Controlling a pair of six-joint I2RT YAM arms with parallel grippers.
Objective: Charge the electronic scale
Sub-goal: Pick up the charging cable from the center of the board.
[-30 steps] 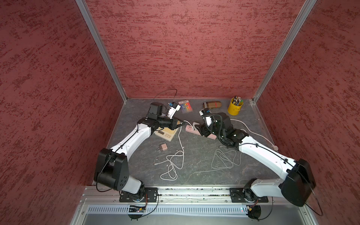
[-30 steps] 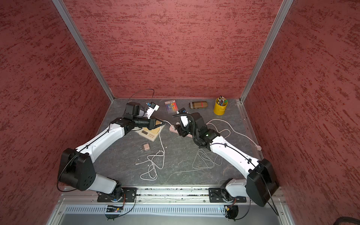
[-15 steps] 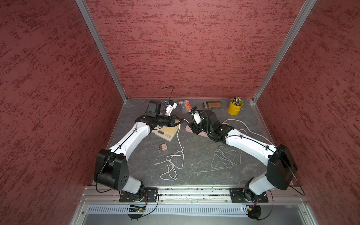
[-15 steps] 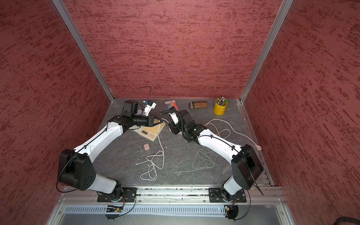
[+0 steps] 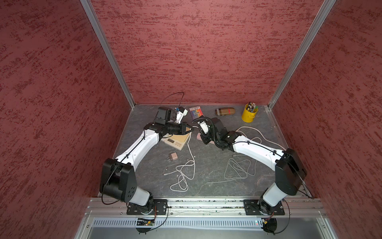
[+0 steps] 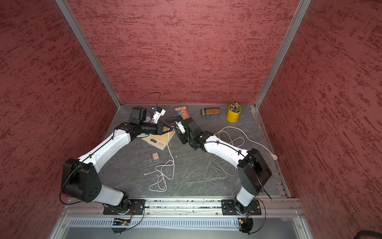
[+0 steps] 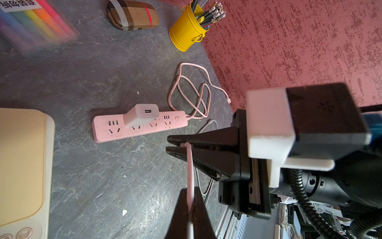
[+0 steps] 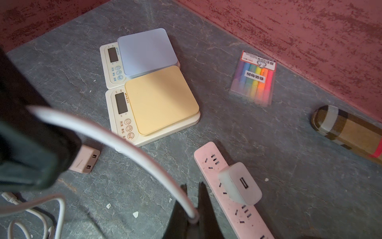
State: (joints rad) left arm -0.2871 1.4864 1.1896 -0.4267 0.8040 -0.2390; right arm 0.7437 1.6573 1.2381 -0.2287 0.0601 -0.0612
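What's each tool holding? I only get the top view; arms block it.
Observer: Left tool and right tool are both shut on one white cable.
Operator: Charger plugged in?
Observer: Yes, white charger sits in the pink strip; its USB port is empty.
Operator: One scale?
Observer: Two, side by side: yellow scale and purple scale.
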